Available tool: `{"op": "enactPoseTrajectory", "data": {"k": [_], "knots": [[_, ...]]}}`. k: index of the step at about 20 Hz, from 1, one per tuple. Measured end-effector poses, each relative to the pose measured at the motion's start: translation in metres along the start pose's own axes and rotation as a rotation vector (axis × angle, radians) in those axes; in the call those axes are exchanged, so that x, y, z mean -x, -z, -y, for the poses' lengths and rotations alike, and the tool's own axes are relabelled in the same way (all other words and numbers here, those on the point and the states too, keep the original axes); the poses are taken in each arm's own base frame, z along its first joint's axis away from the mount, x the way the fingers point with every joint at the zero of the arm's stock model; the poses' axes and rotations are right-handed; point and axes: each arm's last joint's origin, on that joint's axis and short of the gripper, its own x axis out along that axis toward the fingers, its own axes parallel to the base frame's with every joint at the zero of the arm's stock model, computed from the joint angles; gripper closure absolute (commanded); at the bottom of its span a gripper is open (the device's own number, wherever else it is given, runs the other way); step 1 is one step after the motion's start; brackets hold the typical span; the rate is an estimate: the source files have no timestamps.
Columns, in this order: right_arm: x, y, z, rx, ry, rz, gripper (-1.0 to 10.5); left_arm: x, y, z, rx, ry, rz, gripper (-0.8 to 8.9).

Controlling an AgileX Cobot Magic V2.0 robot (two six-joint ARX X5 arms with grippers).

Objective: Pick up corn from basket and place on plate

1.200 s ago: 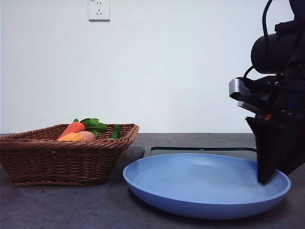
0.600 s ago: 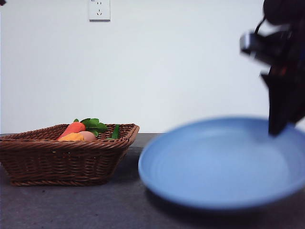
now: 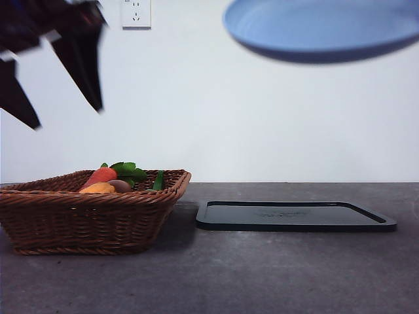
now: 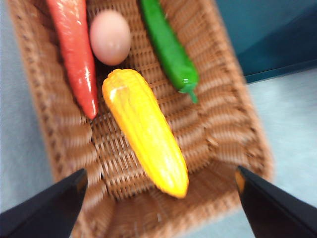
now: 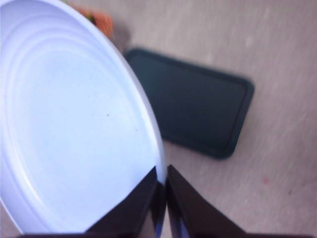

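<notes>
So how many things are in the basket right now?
4, all lying in the basket: the corn in the middle, a carrot along one side, a green pepper along the other, and an egg between carrot and pepper. Nothing seems hidden.

Left gripper hangs up in the air with its two black jaws spread wide apart, nothing between them. In the front view it's the dark blurry shape up around 10 o'clock, jaw tips pointing down. Right gripper has its jaws pinched nearly together on the rim of the plate, holding it high, at about 1 o'clock in the front view.
</notes>
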Motion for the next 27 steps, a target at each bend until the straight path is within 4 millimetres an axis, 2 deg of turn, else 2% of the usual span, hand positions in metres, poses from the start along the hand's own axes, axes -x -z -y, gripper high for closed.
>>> {"op": "enactPoseTrajectory", "data": {"k": [4,7,11,17,19,22,24,27], "knots": [[0.012,0.006,-0.002,0.003,-0.001,0.013,9.5,-0.051,-0.021,0.011,-0.023,-0.075,-0.118,3.31],[0.014,0.007,-0.003,0.002,0.000,0.012,9.4,-0.083,-0.022,0.010,-0.005,-0.110,-0.202,3.31],[0.015,0.007,-0.003,0.006,-0.001,0.015,9.5,-0.105,-0.018,0.008,0.014,-0.129,-0.263,3.57],[0.015,0.007,-0.003,0.020,0.000,0.015,9.4,-0.118,-0.014,0.010,0.019,-0.137,-0.304,5.60],[0.015,0.007,-0.003,0.021,0.000,0.015,9.4,-0.118,-0.014,0.010,0.026,-0.138,-0.305,5.95],[0.015,0.007,-0.003,0.021,0.000,0.014,9.4,-0.114,-0.015,0.010,0.029,-0.137,-0.297,5.95],[0.014,0.007,-0.002,0.020,0.000,0.013,9.4,-0.088,-0.021,0.012,0.028,-0.118,-0.224,5.97],[-0.004,0.002,0.001,0.007,-0.008,-0.052,9.4,-0.022,-0.027,0.016,0.034,-0.067,-0.026,5.97]]}}
